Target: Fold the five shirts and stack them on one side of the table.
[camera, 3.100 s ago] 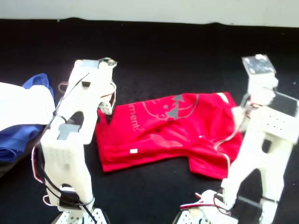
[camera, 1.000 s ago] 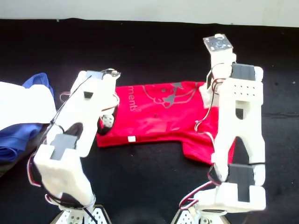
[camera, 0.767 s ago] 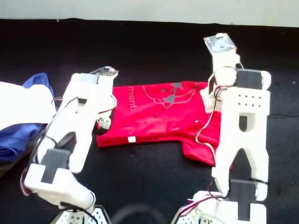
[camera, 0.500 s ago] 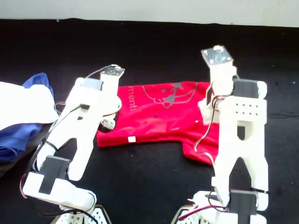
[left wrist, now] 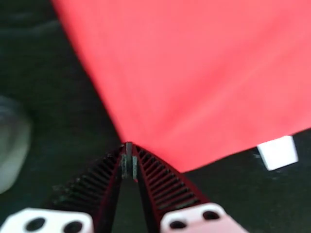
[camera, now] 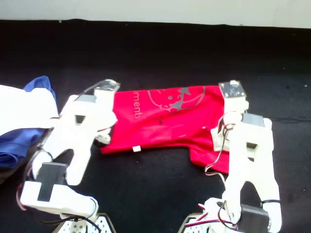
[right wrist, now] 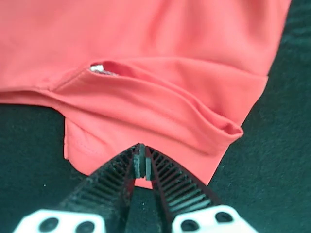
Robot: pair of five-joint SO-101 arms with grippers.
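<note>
Black cloth covers the counter [camera: 160, 53], and the red shirt [camera: 165, 121] lies spread near its middle, print facing up, between my two arms. My left tool [left wrist: 128, 162] is shut at the shirt's edge at one side, the cloth lying flat at its tips. My right tool [right wrist: 141, 167] is shut over the sleeve hem at the other side. White and blue clothes [camera: 22, 121] lie heaped beyond my left arm.

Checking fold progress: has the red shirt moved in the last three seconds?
Yes. The red shirt has shifted toward the far edge of the table, and its printed edge now lies straighter along it.
</note>
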